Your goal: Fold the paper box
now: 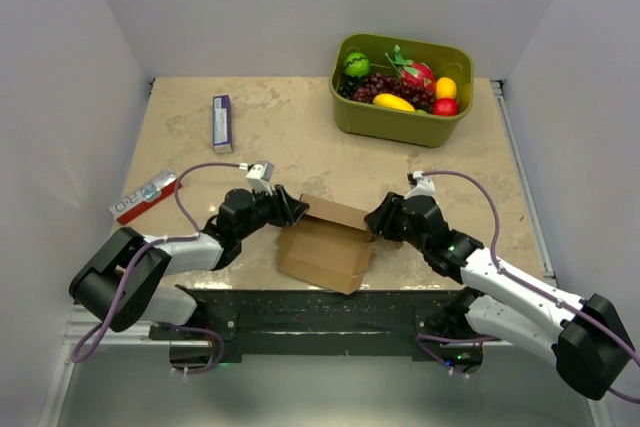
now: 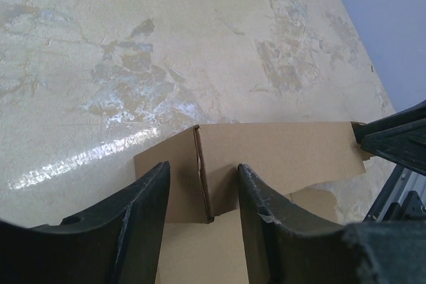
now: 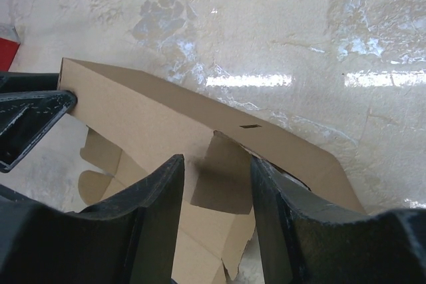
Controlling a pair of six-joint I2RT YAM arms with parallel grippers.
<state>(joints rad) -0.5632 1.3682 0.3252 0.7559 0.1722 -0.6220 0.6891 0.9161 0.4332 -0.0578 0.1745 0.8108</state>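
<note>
Start at the table's [image 1: 300, 142] 9 o'clock edge: the red-and-white box [image 1: 145, 196] lies there, and the slim purple-and-white box [image 1: 222, 123] sits near 11 o'clock. Both are well apart from the work.

Your left gripper [image 1: 292, 209] reaches in at the 10 o'clock corner of the paper box [image 1: 322, 250]. Its jaws stand part-way apart astride a crease in the raised back panel, and neither pad visibly presses the card. The box itself lies at the table's 6 o'clock, just beyond the arm bases, half formed with its near flaps flat.

Your right gripper [image 1: 377, 219] meets the box at its 2 o'clock corner. An end flap [image 3: 223, 177] fills the gap between its jaws, and you cannot tell whether they pinch it or only bracket it.

Watch for these:
- If one side clamps before the other, the light card will likely skew or slide toward the table edge.
- Squeezing across the crease could crush the panel instead of folding it.
- The flap could buckle and miss the small slot [image 3: 251, 126] in the panel.

The green bin [image 1: 400, 125] of fruit at 1 o'clock is out of harm's way.

The cardboard is unprinted. The red-and-white box carries white letters that seem to end in "RO". The purple box's print is too small to read.
</note>
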